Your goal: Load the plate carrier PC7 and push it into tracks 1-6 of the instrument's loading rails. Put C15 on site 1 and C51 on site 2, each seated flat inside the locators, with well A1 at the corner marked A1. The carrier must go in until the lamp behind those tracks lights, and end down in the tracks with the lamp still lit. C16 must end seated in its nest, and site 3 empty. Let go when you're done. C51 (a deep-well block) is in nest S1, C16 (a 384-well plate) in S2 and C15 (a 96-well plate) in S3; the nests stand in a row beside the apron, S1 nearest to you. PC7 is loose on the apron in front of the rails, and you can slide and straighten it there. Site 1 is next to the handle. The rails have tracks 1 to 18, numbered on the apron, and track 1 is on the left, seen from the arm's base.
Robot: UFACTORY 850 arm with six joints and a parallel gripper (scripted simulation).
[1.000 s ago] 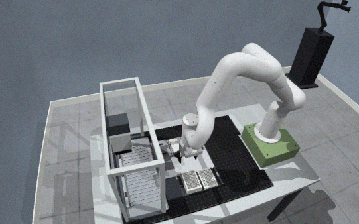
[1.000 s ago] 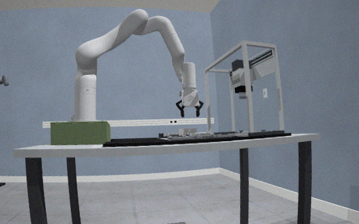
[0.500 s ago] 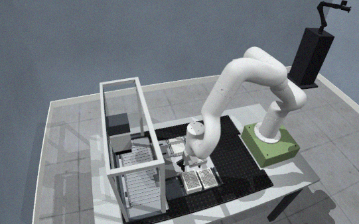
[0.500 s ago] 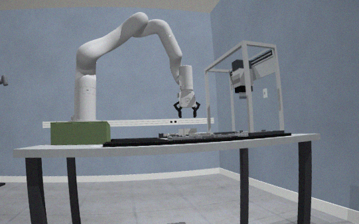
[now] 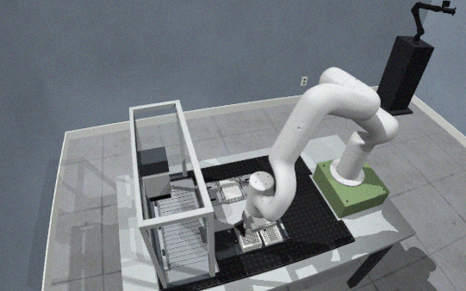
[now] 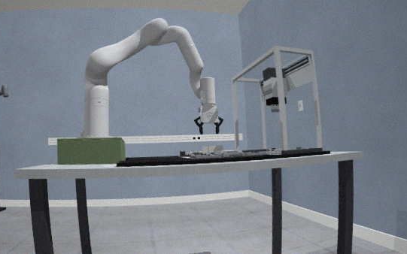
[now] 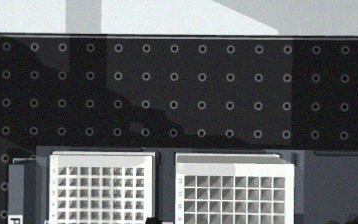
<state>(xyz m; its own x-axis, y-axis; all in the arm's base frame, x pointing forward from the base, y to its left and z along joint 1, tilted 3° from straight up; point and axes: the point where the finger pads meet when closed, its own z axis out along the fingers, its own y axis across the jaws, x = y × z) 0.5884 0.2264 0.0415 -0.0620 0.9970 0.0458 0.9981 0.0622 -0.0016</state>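
The plate carrier PC7 (image 5: 263, 244) lies on the black deck in front of the rails. It carries two white plates side by side. In the wrist view the 96-well plate C15 (image 7: 100, 187) sits on the left, by the carrier's label end, and the taller deep-well block C51 (image 7: 235, 192) sits on the right. Both look flat. My gripper (image 6: 208, 129) (image 5: 242, 227) is open and empty. It hangs well above the deck, over the carrier's near side. A third plate, C16 (image 5: 232, 191), sits in a nest further back.
The white-framed instrument (image 5: 172, 189) with its ribbed loading rails (image 5: 181, 234) stands left of the carrier. A dark pipetting head (image 5: 152, 161) hangs inside it. My green base block (image 5: 351, 187) is at the right. The perforated black deck (image 7: 180, 90) stretches beyond the plates.
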